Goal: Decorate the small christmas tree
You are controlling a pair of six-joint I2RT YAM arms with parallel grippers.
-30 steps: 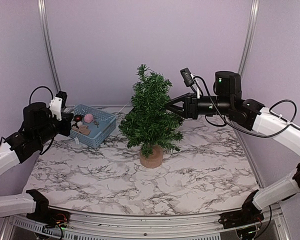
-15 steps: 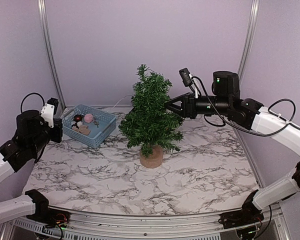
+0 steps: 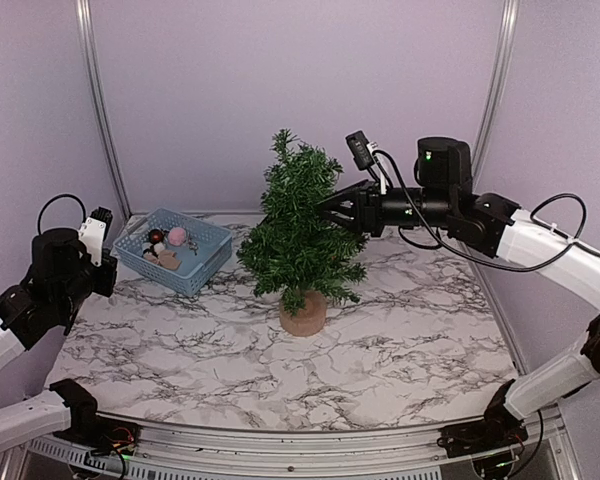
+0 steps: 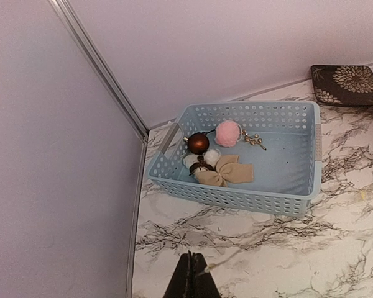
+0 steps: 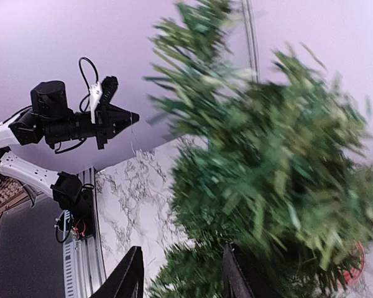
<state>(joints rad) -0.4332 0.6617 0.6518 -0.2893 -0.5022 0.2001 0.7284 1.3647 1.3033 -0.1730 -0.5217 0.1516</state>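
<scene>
small christmas tree: stood upright near the middle of the counter, on its tan stump.
right claw: jaws parted, tips in among the upper needles on the tree's right side; nothing showed between them but foliage.
direction: the tree lay straight ahead of the right claw, toward the left arm's side.
axis: trunk vertical, claw reaching in level, so crosswise to it.
nearer arm: the right one, touching the branches; the left was well apart from the tree.
left claw: closed, hanging over bare counter just short of the blue basket.
basket contents: pink pompom, brown bauble and tan bow, bunched at one end.
likely risk: any sideways pull by the right claw could drag a branch and tip the tree, so a straight line in or out looked safest.
</scene>
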